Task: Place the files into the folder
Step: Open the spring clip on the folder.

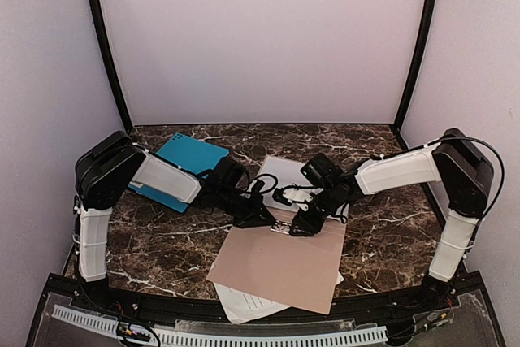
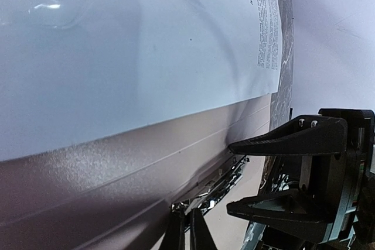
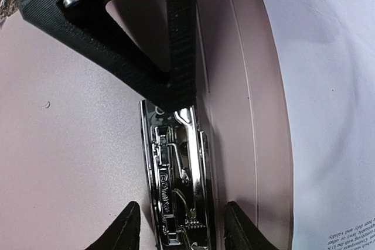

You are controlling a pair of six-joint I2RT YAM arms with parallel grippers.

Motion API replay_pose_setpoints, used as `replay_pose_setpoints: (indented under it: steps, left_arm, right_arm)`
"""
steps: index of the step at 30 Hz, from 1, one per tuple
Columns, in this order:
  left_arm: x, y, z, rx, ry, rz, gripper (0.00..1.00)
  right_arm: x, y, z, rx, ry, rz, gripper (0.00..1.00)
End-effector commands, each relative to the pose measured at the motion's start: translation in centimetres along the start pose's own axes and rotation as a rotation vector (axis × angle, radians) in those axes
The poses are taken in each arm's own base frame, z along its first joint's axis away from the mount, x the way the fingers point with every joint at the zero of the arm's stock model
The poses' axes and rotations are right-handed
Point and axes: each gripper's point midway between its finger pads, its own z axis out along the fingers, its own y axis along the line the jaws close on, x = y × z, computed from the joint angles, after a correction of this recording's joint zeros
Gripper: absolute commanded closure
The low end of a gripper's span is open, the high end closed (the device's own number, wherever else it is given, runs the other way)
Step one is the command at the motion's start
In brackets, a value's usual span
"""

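The tan folder [image 1: 276, 262] lies open at the table's front middle, its metal clip [image 3: 176, 180] along the spine. One printed sheet [image 1: 288, 172] lies on the part behind the spine and fills about the upper half of the left wrist view [image 2: 129, 45]. Another sheet [image 1: 244, 302] sticks out under the folder's near left corner. My left gripper [image 1: 262, 215] is shut, its tips [image 2: 187, 232] at one end of the clip [image 2: 217, 188]; whether it pinches anything is unclear. My right gripper [image 1: 302, 223] is open, its fingertips [image 3: 126, 229] straddling the clip, low over it.
A teal blue folder [image 1: 183, 168] lies at the back left, partly under the left arm. Dark marble table [image 1: 162, 241] shows on both sides. Both grippers meet tip to tip over the spine; the right gripper's fingers [image 2: 281, 139] show in the left wrist view.
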Motion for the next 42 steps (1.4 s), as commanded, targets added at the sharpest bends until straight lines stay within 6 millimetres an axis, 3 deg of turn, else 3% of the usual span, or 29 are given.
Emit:
replay_pose_setpoints:
  steps: [1, 10, 27, 36, 42]
  left_arm:
    - [5.1, 12.8, -0.9, -0.394, 0.079, -0.260, 0.99]
    - [6.4, 13.4, -0.9, -0.400, 0.093, -0.289, 0.99]
    - [14.9, 18.5, -2.5, -0.665, 0.404, -0.341, 0.96]
    - [16.3, 19.2, -3.5, -0.762, 0.527, -0.316, 0.93]
    - [15.3, 18.2, -3.0, -0.738, 0.539, -0.283, 0.87]
  right_arm:
    - [5.4, 0.1, 1.6, -0.018, 0.188, 0.066, 0.57]
    - [7.0, -0.8, 2.7, 0.075, 0.270, 0.050, 0.61]
    - [7.7, -0.9, 2.8, 0.095, 0.301, 0.057, 0.66]
    - [7.7, -0.7, 2.9, 0.086, 0.306, 0.055, 0.67]
    - [7.7, -0.8, 2.8, 0.091, 0.306, 0.055, 0.67]
